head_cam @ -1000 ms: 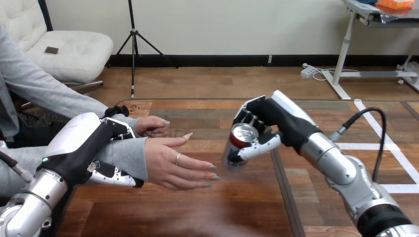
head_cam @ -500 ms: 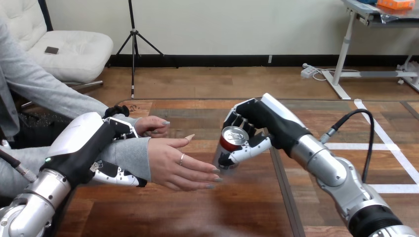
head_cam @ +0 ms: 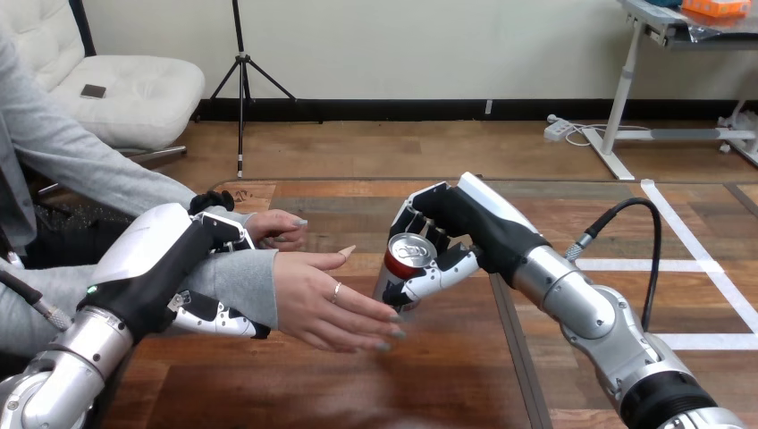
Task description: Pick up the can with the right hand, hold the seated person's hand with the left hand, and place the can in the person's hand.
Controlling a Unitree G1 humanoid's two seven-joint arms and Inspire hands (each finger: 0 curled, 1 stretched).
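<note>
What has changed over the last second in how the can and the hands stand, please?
The right hand, shut on the can, carried it leftward, close to the fingertips of the person's hand. The left hand stayed curled round the person's wrist, and the person's hand stayed open.

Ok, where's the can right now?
In the head view the can is near the middle, held by the right hand, just to the right of the person's open hand.
</note>
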